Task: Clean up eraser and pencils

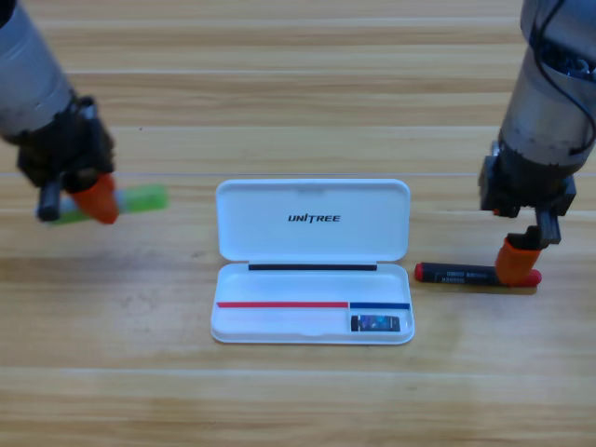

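Observation:
The white UNITREE case (312, 219) lies open at the middle of the table. The dark eraser (375, 323) sits in the small compartment at the tray's lower right. The light green pencil (140, 199) is held in the air left of the case, slightly tilted. My left gripper (93, 200) holds its left part and covers it there. The red pencil with the black labelled middle (461, 274) lies flat to the right of the case. My right gripper (517, 261) points down onto its right end. Only my left gripper grips its pencil.
The case's tray (279, 321) has a long bare compartment to the left of the eraser. Both grey arms come in from the upper corners.

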